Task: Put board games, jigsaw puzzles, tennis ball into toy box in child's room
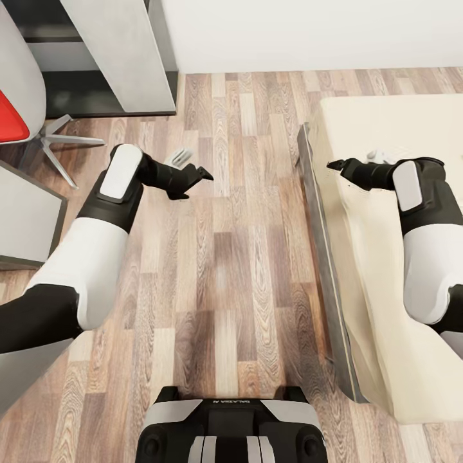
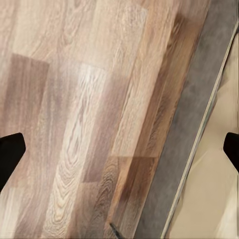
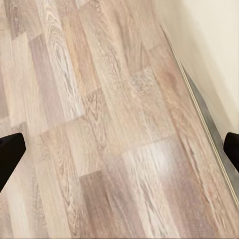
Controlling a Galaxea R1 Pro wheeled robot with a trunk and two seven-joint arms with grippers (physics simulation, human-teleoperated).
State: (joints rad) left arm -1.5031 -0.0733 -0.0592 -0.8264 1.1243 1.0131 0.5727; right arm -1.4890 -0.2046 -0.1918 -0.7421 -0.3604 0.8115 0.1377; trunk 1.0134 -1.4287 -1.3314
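The toys and the toy box are out of view. The bed (image 1: 386, 270), a beige mattress on a grey base, runs along the right side of the head view. My right gripper (image 1: 335, 166) hangs over the bed's near edge, and its wrist view looks down at plank floor beside the beige bed side (image 3: 211, 45). My left gripper (image 1: 200, 172) hovers over the wood floor left of the bed. Both wrist views show dark fingertips (image 2: 10, 154) (image 3: 10, 152) far apart with nothing between them. The bed's grey base (image 2: 196, 109) crosses the left wrist view.
A chair with a red seat (image 1: 11, 119) and a star-shaped foot (image 1: 61, 141) stands at the far left. A grey tabletop corner (image 1: 26, 218) lies below it. A grey cabinet panel (image 1: 122, 51) stands at the back left. Wood floor (image 1: 238, 276) stretches ahead between the arms.
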